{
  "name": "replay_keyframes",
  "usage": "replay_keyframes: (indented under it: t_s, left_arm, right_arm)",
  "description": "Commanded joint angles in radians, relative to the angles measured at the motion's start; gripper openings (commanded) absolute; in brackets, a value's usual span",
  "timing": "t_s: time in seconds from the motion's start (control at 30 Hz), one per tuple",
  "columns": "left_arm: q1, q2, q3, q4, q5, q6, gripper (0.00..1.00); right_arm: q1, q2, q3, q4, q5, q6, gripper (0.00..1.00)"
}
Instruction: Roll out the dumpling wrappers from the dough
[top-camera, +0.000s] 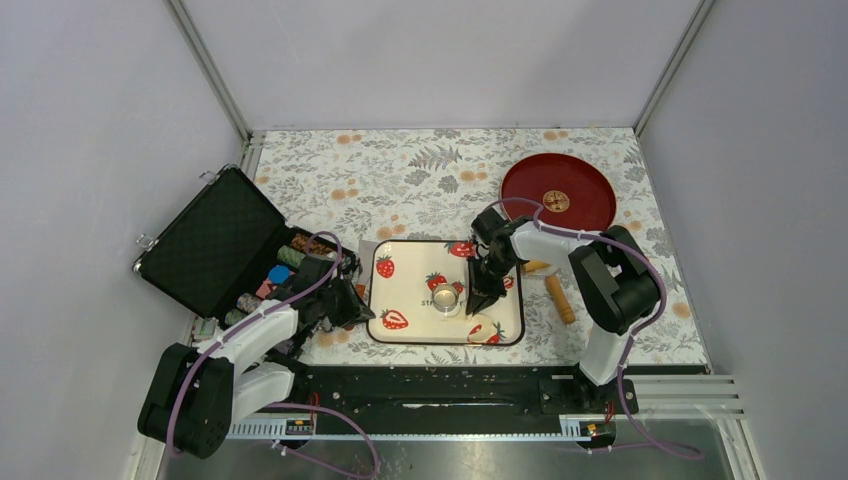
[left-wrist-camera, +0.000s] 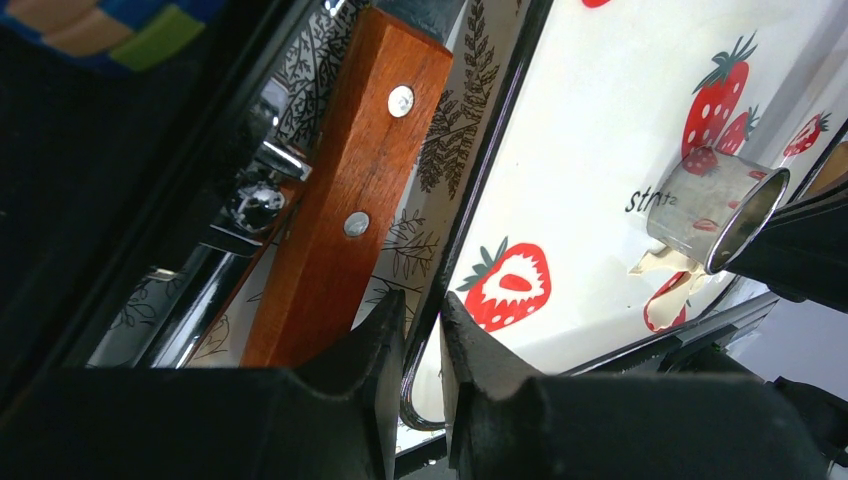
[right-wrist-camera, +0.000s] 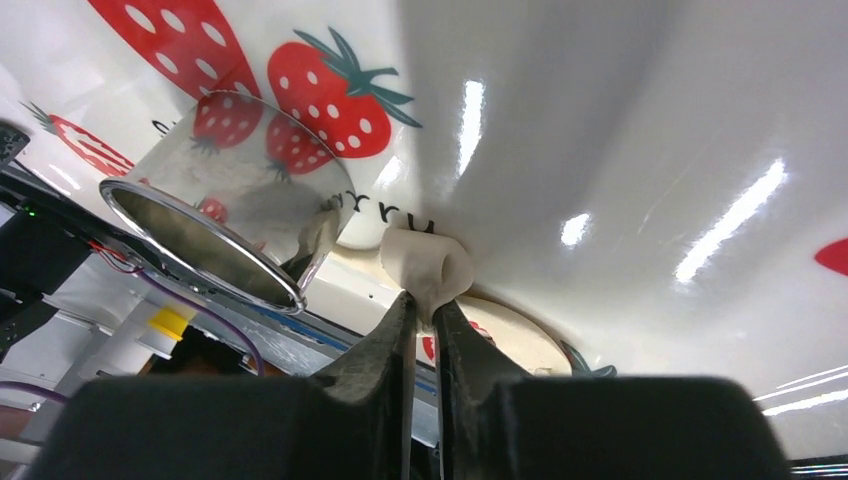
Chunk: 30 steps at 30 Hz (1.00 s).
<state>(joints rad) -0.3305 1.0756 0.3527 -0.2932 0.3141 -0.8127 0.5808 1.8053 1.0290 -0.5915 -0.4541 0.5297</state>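
Observation:
A strawberry-print tray (top-camera: 410, 255) lies in the middle of the table. On it stands a small metal ring cutter (top-camera: 447, 297), also in the right wrist view (right-wrist-camera: 220, 220) and the left wrist view (left-wrist-camera: 715, 205). My right gripper (right-wrist-camera: 425, 305) is shut on a small folded piece of pale dough (right-wrist-camera: 428, 265) just right of the cutter (top-camera: 480, 305). I cannot tell whether this piece is a round wrapper. A flat dough scrap (top-camera: 483, 330) lies at the tray's near right (right-wrist-camera: 500, 335) (left-wrist-camera: 665, 295). My left gripper (left-wrist-camera: 422, 310) is shut on the tray's left rim (left-wrist-camera: 470, 210) (top-camera: 357, 305).
A tan wooden roller (top-camera: 558, 297) lies right of the tray. A red plate (top-camera: 575, 195) with a gold emblem sits at the far right. An open black case (top-camera: 210, 240) with coloured chips stands at the left. A wooden handle (left-wrist-camera: 340, 190) lies beside the tray's left edge.

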Motion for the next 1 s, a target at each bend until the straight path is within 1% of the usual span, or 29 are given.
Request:
replay_keyframes:
  t_s: [0.0, 0.07, 0.13, 0.33, 0.57, 0.77, 0.97]
  left_arm:
    - [-0.005, 0.020, -0.015, -0.007, -0.051, 0.000, 0.18]
    - [-0.005, 0.020, -0.015, -0.008, -0.052, 0.000, 0.18]
    - [-0.004, 0.020, -0.015, -0.008, -0.052, 0.000, 0.18]
    - [-0.004, 0.015, -0.016, -0.008, -0.051, 0.000, 0.18]
    - [-0.005, 0.016, -0.017, -0.007, -0.051, 0.000, 0.18]
    - [-0.005, 0.014, -0.017, -0.008, -0.050, 0.000, 0.18]
    - [-0.005, 0.012, -0.018, -0.006, -0.049, 0.000, 0.19]
  right_arm:
    - [0.017, -0.024, 0.028, 0.002, -0.008, 0.005, 0.10]
    - [0.017, -0.045, 0.028, -0.004, -0.008, 0.006, 0.08]
    - [0.016, -0.067, 0.027, -0.013, -0.009, 0.005, 0.07]
    - [0.017, -0.157, 0.008, -0.041, 0.004, 0.010, 0.07]
    - [0.017, -0.278, 0.012, -0.121, 0.047, -0.001, 0.08]
    - [0.015, -0.339, 0.086, -0.200, 0.104, -0.023, 0.08]
    - [-0.001, -0.330, 0.218, -0.274, 0.138, -0.066, 0.08]
